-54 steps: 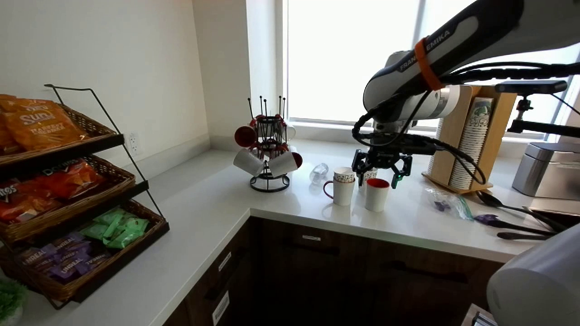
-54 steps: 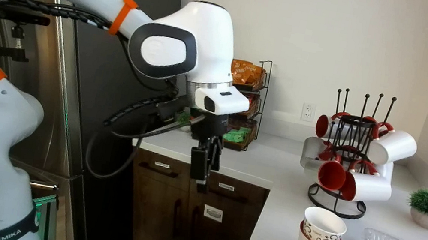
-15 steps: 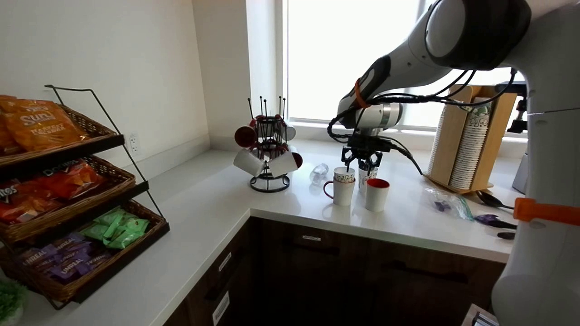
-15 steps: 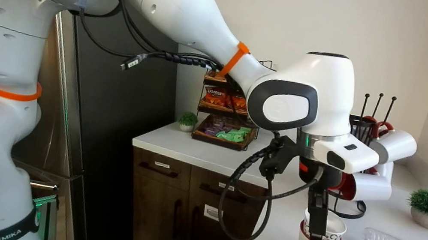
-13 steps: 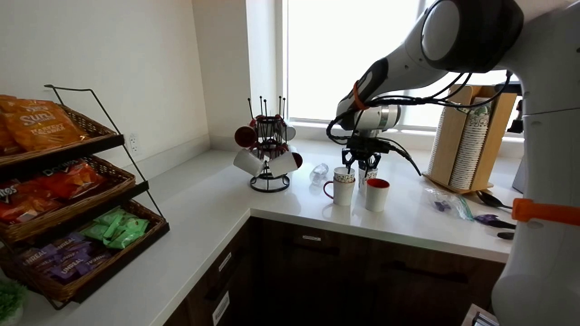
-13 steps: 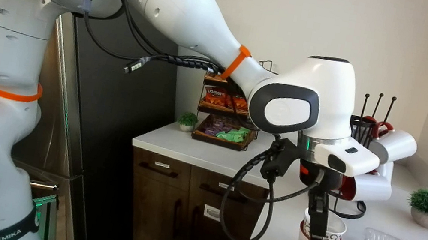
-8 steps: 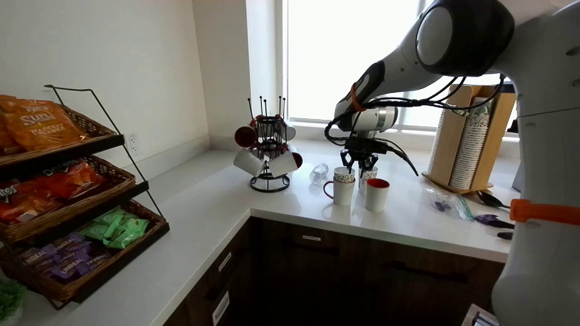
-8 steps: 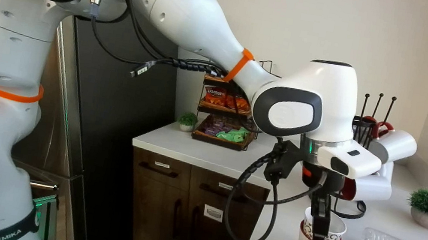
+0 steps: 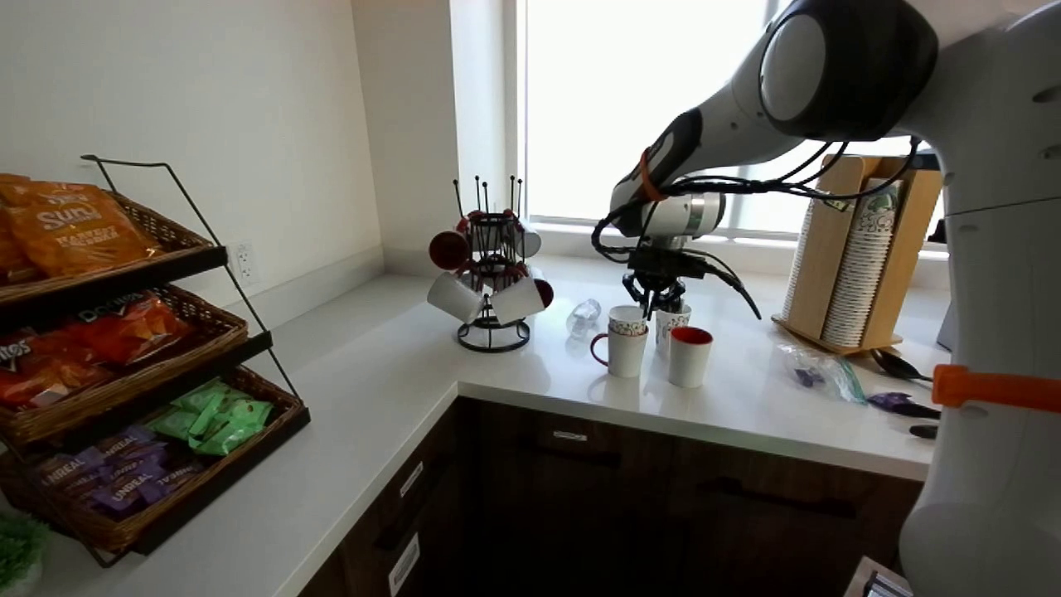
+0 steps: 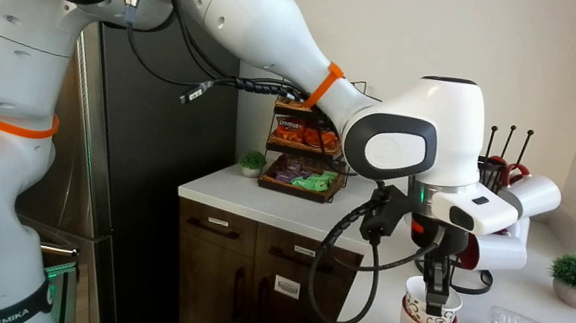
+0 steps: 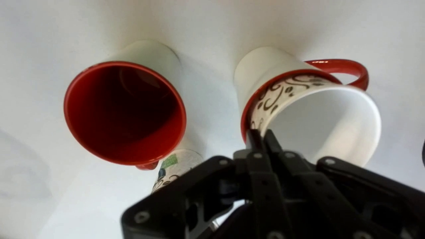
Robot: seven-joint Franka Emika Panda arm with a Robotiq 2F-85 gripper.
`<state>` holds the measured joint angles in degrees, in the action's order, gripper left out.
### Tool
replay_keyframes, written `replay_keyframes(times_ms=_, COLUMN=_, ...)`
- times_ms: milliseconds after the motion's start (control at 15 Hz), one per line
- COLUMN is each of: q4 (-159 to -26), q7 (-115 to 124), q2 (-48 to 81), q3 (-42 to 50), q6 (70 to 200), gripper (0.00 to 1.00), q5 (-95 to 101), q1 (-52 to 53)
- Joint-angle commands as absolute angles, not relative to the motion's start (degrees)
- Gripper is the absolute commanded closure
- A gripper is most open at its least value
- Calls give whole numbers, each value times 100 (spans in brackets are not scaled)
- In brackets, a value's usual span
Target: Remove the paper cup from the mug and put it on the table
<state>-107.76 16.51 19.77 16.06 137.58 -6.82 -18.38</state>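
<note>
Your gripper [image 11: 264, 135]: fingers [image 11: 255, 142] brought together on the wall of the paper cup [image 11: 322, 116] — one appears outside it, one inside.
Paper cup: nested in the mug [image 11: 265, 68], upper part standing above the red rim; not yet on the counter [image 9: 390, 340].
Cup from gripper: you have it by one edge only, so nearly all of it lies to the right of the fingertips in the wrist view.
Nearer arm: there is just the one, and it is already at the cup.
Cup mouth: points up; the long axis looks upright, or close to it, in both exterior views, and roughly in line with the mug's.
Mug handle [image 11: 342, 65]: points away from the other mug [image 11: 126, 113], which stands on your gripper's side of the cup.
Your next pull: probably straight up that shared axis — dragging sideways with an edge grip could jam the cup or tip the mug.
</note>
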Motion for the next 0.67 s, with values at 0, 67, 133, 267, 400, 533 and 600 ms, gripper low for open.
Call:
replay_keyframes(times_ms=0, q4=-10655, q7=1676, q2=2022, q3=1599, q6=13577, gripper=99, q5=-863, q1=-1831)
replay_keyframes(times_ms=67, q4=-10626, q7=1735, q2=1932, q3=1616, q6=13490, gripper=99, q5=-868, q1=-1819)
replay_keyframes(times_ms=133, q4=-10575, q7=1786, q2=1851, q3=1627, q6=13397, gripper=99, q5=-898, q1=-1819)
replay_keyframes(times_ms=267, q4=-10399, q7=1919, q2=1767, q3=1674, q6=13325, gripper=99, q5=-871, q1=-1809)
replay_keyframes(times_ms=400, q4=-10196, q7=2012, q2=1698, q3=1688, q6=13142, gripper=99, q5=-909, q1=-1832)
replay_keyframes(times_ms=533, q4=-9963, q7=2077, q2=1649, q3=1678, q6=12843, gripper=99, q5=-1057, q1=-1887)
replay_keyframes(times_ms=600, q4=-9852, q7=2081, q2=1635, q3=1668, q6=12691, gripper=99, q5=-1170, q1=-1923)
